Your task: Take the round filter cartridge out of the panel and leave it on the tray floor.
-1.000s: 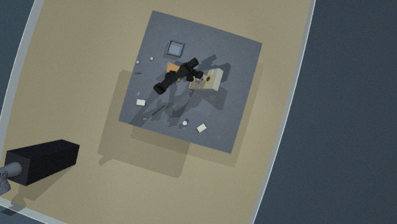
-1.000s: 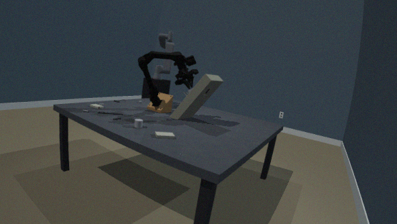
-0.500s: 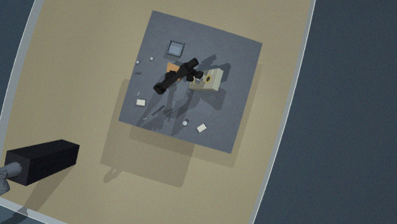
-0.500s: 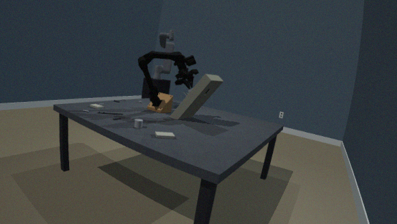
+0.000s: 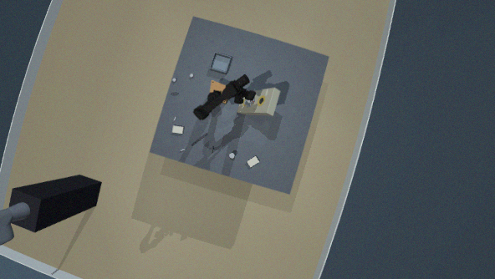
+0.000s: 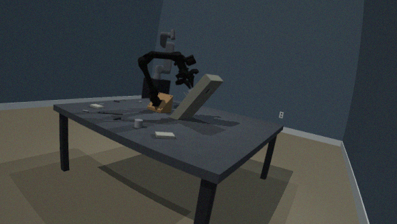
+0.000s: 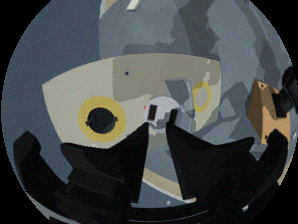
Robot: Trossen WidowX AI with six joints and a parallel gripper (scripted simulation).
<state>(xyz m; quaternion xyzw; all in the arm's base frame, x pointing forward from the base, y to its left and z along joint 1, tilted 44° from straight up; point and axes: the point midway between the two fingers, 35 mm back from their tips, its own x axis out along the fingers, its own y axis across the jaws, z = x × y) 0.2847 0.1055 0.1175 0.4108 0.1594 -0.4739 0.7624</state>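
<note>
The round filter (image 7: 160, 111) sits in the big tan panel (image 5: 267, 103) (image 6: 198, 95) (image 7: 146, 72), with two dark slots on its face. The tips of the black gripper (image 5: 247, 98) (image 6: 191, 86) (image 7: 158, 126) are right by the slots, open just a little bit. I can't tell if they touch the filter. On one side of it is a dark hole (image 7: 101, 120) with a yellow ring (image 7: 120, 106). The panel leans on the gray table (image 5: 293, 67) (image 6: 218, 144). The tray (image 5: 221, 63) is well apart from the panel.
</note>
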